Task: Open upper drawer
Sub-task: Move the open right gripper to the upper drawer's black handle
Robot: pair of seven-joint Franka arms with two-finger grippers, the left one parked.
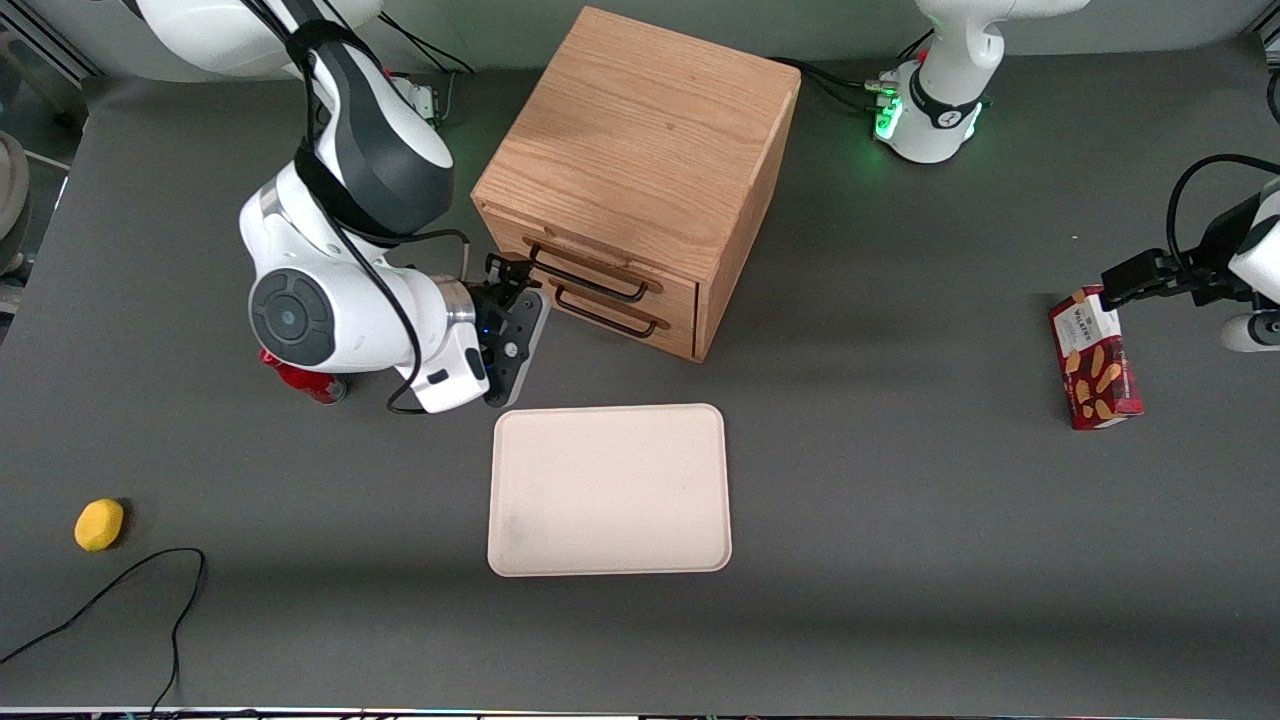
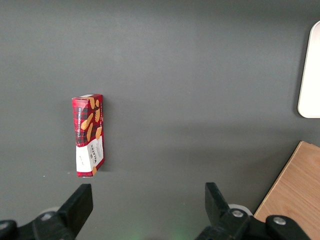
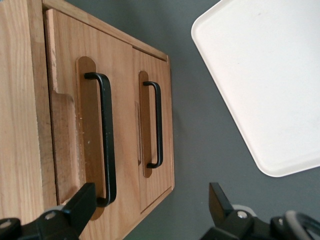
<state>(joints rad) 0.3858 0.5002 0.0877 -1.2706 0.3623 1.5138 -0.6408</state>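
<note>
Gripper [image 1: 512, 275] sits in front of the oak cabinet [image 1: 640, 150], level with one end of the upper drawer [image 1: 600, 272], fingers [image 3: 82, 205] spread wide and holding nothing; in the wrist view one finger is right by the end of the upper drawer's black bar handle [image 3: 107, 140]. The upper drawer sticks out slightly from the cabinet face, the lower drawer [image 3: 152, 125] sits flush. Cream tray [image 1: 610, 490] lies on the grey surface [image 1: 900, 500] nearer the front camera than the cabinet.
</note>
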